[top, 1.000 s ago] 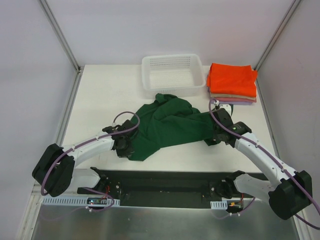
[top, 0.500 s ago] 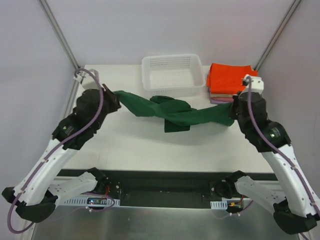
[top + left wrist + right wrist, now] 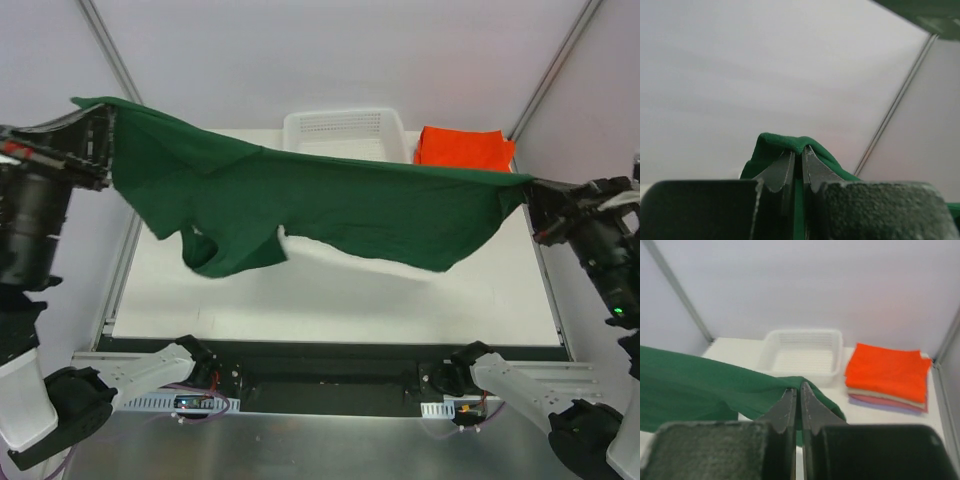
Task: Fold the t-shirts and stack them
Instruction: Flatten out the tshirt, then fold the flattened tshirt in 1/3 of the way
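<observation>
A dark green t-shirt [image 3: 320,205] hangs stretched wide in the air above the table, held at both ends. My left gripper [image 3: 100,130] is raised high at the far left, shut on one corner of the green cloth [image 3: 785,145]. At the right, my right gripper [image 3: 530,190] is shut on the other end [image 3: 790,382]. The shirt's lower edge and a sleeve droop toward the table. At the back right lies a folded stack with an orange t-shirt [image 3: 887,367] on top and tan and lilac ones [image 3: 885,402] below.
A white mesh basket [image 3: 345,130] stands at the back middle of the white table [image 3: 330,300], partly hidden behind the shirt. Grey walls with metal posts close in the left and right sides.
Both arms have lifted and spread far apart, drawing the green t-shirt from a bunched heap on the table into a wide hanging sheet in the air.
</observation>
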Motion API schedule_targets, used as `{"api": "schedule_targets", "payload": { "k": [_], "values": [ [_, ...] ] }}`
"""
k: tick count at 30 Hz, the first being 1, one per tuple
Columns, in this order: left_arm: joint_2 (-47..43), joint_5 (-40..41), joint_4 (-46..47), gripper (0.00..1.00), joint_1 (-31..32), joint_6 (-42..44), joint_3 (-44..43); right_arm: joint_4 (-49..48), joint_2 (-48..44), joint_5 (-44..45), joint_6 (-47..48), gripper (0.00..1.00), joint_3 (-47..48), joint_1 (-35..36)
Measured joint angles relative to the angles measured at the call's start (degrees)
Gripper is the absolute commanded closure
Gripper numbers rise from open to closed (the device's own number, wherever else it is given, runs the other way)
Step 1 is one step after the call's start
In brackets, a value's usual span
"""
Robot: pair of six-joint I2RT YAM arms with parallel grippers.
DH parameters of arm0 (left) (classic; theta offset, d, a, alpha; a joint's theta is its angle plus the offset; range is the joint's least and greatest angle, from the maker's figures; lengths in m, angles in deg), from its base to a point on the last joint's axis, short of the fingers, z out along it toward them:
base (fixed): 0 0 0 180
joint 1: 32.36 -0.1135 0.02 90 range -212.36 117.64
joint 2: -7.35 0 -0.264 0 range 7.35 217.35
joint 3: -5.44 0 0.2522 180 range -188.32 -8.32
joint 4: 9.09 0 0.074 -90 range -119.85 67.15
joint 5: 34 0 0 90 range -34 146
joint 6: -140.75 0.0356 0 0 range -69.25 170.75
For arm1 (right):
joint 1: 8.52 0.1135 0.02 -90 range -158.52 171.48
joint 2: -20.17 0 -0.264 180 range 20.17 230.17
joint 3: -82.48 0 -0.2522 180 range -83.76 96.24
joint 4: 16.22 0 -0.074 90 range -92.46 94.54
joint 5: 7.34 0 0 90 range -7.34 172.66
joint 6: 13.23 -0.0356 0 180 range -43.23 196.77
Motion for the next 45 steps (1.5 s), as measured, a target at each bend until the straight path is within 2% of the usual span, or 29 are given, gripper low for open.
{"api": "schedule_targets", "payload": {
  "k": [4, 7, 11, 15, 19, 24, 28, 31, 36, 41, 45],
  "values": [
    [0.8, -4.5, 0.1, 1.00, 0.0, 2.9, -8.9, 2.8, 0.5, -7.4, 0.7, 1.00, 8.5, 0.0],
    [2.7, -7.0, 0.2, 1.00, 0.0, 4.5, -14.4, 3.5, 1.2, -8.3, 1.1, 1.00, 12.3, 0.0],
    [7.8, -6.0, 1.5, 1.00, 0.0, 8.4, -19.8, 3.7, 4.0, -4.5, 2.5, 1.00, 15.3, 0.0],
    [15.0, 2.3, 6.0, 1.00, 0.0, 14.6, -19.5, 2.8, 10.7, 4.5, 5.0, 0.99, 14.8, 0.0],
    [24.1, 7.8, 11.0, 1.00, -5.6, 17.7, -12.3, -1.2, 19.6, 10.1, 6.8, 1.00, 6.2, -4.6],
    [33.4, -0.2, 13.7, 1.00, -17.9, 14.1, 10.1, -9.3, 30.5, 6.6, 7.1, 1.00, -11.6, -13.0],
    [40.9, -7.0, 15.5, 1.00, -21.8, 12.0, 25.2, -14.9, 38.7, 0.5, 7.4, 1.00, -24.1, -17.0],
    [45.6, -10.0, 15.8, 1.00, -22.2, 9.6, 30.1, -17.2, 45.6, -2.1, 7.6, 0.99, -26.4, -18.2],
    [48.0, -13.6, 18.3, 1.00, -22.3, 5.1, 32.3, -21.4, 54.1, -2.6, 9.0, 1.00, -26.2, -18.4],
    [47.5, -15.9, 22.9, 1.00, -22.7, 1.4, 34.8, -23.6, 55.3, -2.6, 11.0, 0.99, -26.2, -18.4],
    [44.3, -17.9, 23.7, 1.00, -22.7, -2.6, 41.8, -24.9, 55.3, -3.2, 12.9, 0.99, -26.4, -18.4]
  ]
}}
